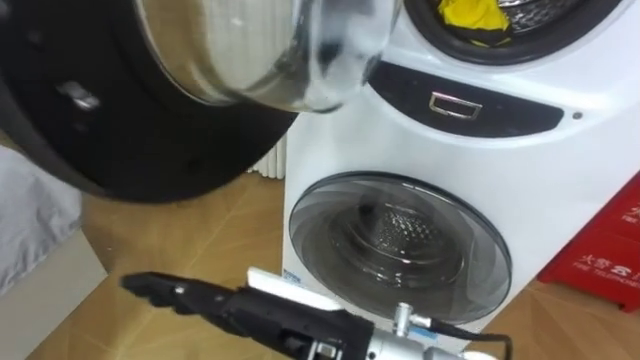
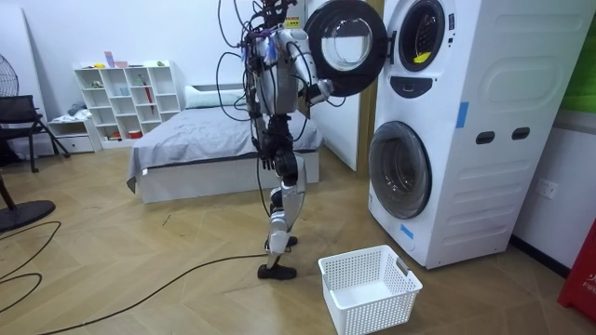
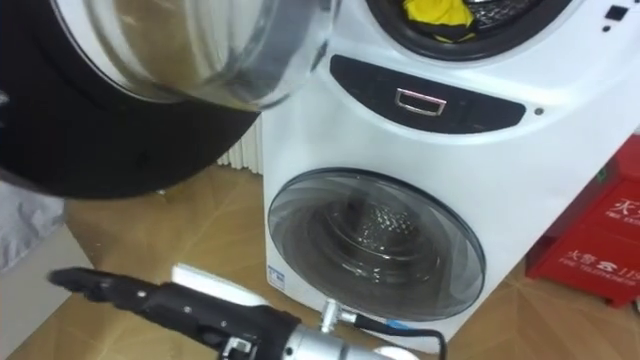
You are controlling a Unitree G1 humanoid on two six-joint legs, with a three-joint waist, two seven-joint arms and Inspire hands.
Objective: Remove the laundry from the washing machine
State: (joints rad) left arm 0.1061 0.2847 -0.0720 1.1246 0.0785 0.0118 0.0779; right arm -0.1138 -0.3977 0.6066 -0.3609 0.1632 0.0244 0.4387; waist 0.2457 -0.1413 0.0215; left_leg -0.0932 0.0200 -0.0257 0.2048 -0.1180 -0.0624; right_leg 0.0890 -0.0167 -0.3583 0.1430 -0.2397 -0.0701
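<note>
Now | right hand [image 1: 165, 290] stretched leftward, fingers straight and empty, below the open upper door [image 1: 110, 110] | yellow cloth [image 1: 472, 14] lying in the upper drum [image 1: 530, 12] | red box [image 1: 608, 250] with white print, illegible

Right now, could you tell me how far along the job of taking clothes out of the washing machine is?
Done: the upper door stands open. In hand: nothing yet; the right hand, fingers straight, hovers just below the open upper door, holding no cloth. Left: the yellow cloth lies in the upper drum, and the white basket holds no clothes.
</note>
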